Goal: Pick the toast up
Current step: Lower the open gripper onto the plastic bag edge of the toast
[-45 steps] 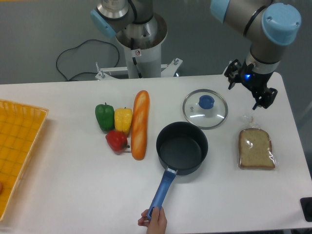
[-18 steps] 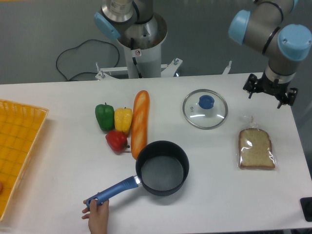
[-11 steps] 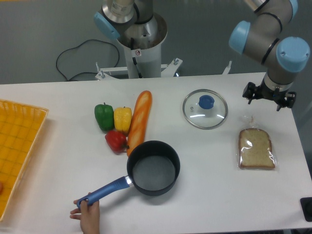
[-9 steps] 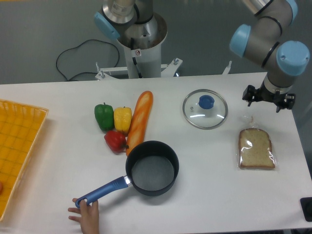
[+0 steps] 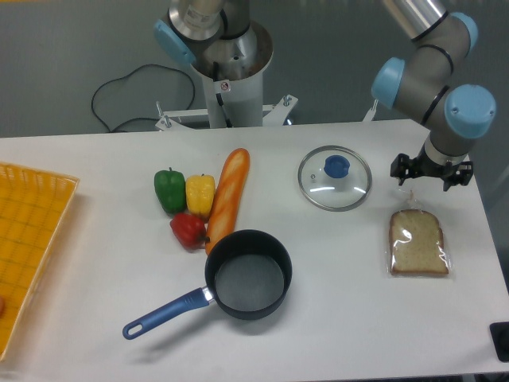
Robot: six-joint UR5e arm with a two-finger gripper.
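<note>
The end effector [image 5: 430,170] hangs over the right part of the bench [image 5: 358,318], its 2 fingers spread apart with nothing between them, just above the far end of the toast [image 5: 417,243] without gripping it. The toast is a flat light-brown slice in a clear plastic bag, lying flat on the bench near its right edge, rounded top toward the end effector. To the left of the end effector lies a glass lid [image 5: 335,177] with a blue knob, flat on the bench and apart from the toast. Further left, a dark pot [image 5: 249,274] with a blue handle sits near the front, its rim touching or nearly touching the lower end of a long baguette [image 5: 227,196]. Beside the baguette are 3 peppers: a yellow pepper [image 5: 200,195], a green pepper [image 5: 169,189] and a red pepper [image 5: 188,229]. An orange basket [image 5: 24,239] sits at the left edge.
</note>
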